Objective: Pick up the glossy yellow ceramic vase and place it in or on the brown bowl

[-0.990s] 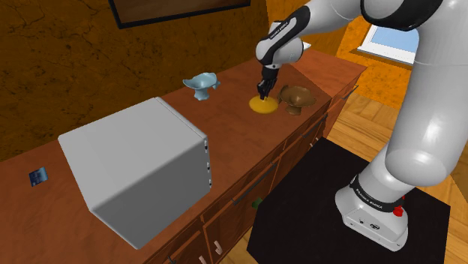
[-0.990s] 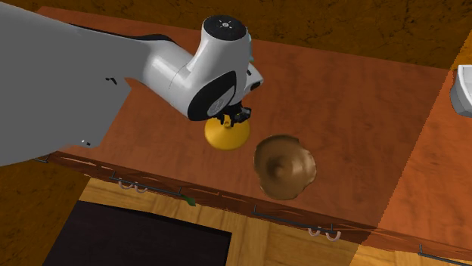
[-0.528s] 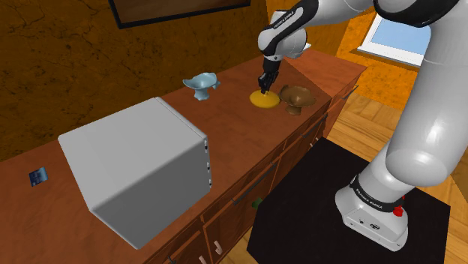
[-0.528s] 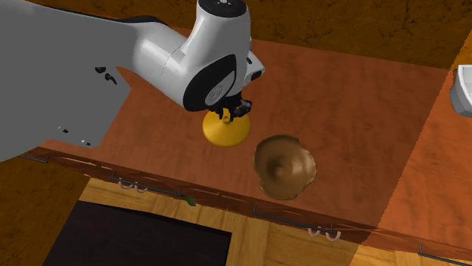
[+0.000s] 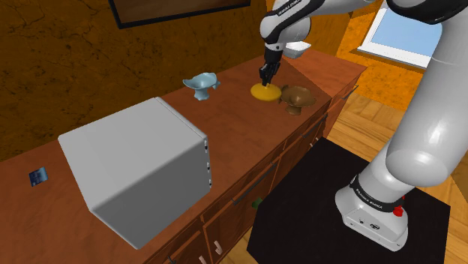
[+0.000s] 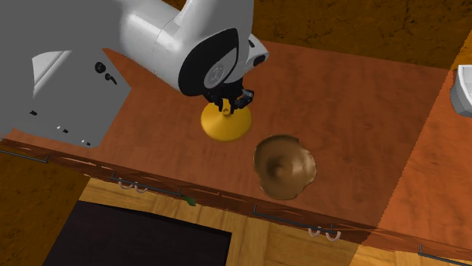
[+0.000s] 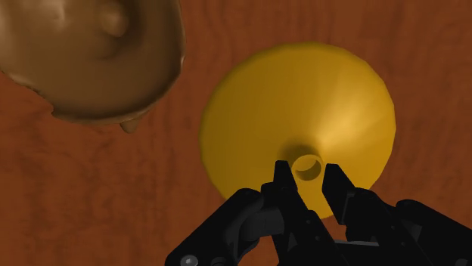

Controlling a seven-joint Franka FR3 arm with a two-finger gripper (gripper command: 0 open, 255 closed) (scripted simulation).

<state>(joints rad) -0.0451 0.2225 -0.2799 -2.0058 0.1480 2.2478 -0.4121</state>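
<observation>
You are holding the yellow vase (image 7: 325, 98), the tool (image 7: 306, 172) pinching its narrow neck, nearly closed; carrying is coming next, calling for height over the brown bowl (image 7: 83, 60)

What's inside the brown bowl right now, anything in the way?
Nothing: the brown bowl shows only its own lumpy inside, seen from above. The yellow vase is beside it, clasped by the gripper. The counter under the bowl is bare.

tool (image 7: 307, 172) tight around yellow vase (image 7: 302, 98)
</observation>
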